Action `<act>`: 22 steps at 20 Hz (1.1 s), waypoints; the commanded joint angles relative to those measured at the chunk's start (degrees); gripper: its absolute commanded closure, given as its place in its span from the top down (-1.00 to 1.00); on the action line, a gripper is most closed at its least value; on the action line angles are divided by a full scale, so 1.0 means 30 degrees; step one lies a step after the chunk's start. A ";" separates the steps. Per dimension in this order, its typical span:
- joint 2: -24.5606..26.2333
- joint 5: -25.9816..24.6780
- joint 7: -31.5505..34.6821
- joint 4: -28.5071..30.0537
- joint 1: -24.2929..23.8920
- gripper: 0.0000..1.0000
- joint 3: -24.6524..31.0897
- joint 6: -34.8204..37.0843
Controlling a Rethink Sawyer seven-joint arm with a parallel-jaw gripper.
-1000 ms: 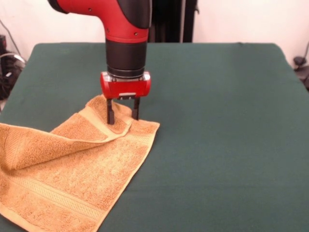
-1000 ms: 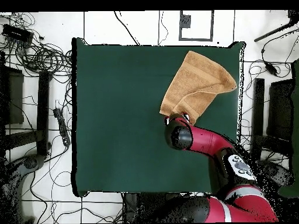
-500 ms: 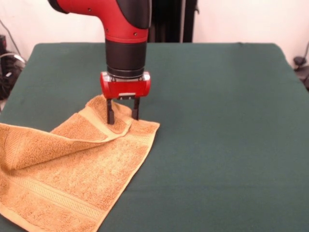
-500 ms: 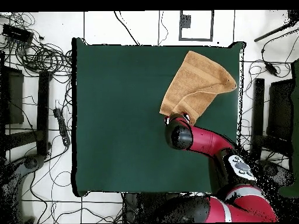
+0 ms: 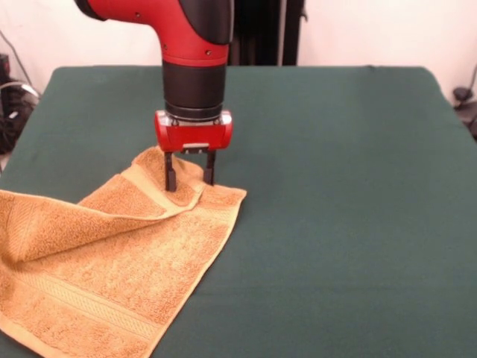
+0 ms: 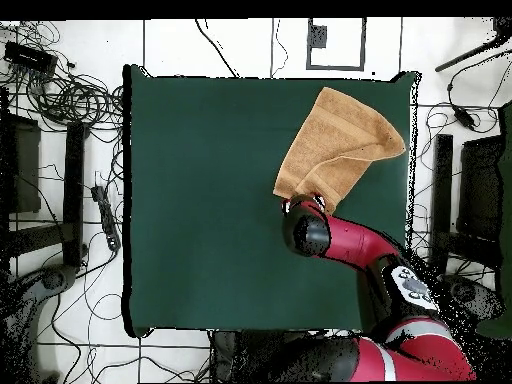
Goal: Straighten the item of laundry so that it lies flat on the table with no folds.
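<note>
The item of laundry (image 5: 112,261) is a golden-orange towel lying at the near left of the green table (image 5: 335,186). One part is folded over the rest, leaving a raised ridge that runs toward its far corner. My gripper (image 5: 190,179) points straight down over that far corner. It is open, with its two dark fingers (image 5: 170,177) astride the folded edge and their tips at the cloth. In the overhead view the towel (image 6: 335,145) lies near the table's upper right corner, and the arm's wrist (image 6: 305,230) hides the gripper.
The towel's left and near edges run out of the front view at the table's edge. Cables (image 6: 70,95) and dark equipment (image 6: 40,240) lie on the floor around the table (image 6: 200,200). A dark stand (image 5: 261,30) rises behind the table's far edge.
</note>
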 commanded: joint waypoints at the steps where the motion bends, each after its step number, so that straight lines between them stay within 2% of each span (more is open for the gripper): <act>1: 0.2419 0.1525 0.4995 0.0448 0.0880 1.00 0.0264 0.0437; 22: 0.1370 0.1672 0.4442 0.1098 0.0922 1.00 -0.0075 0.1375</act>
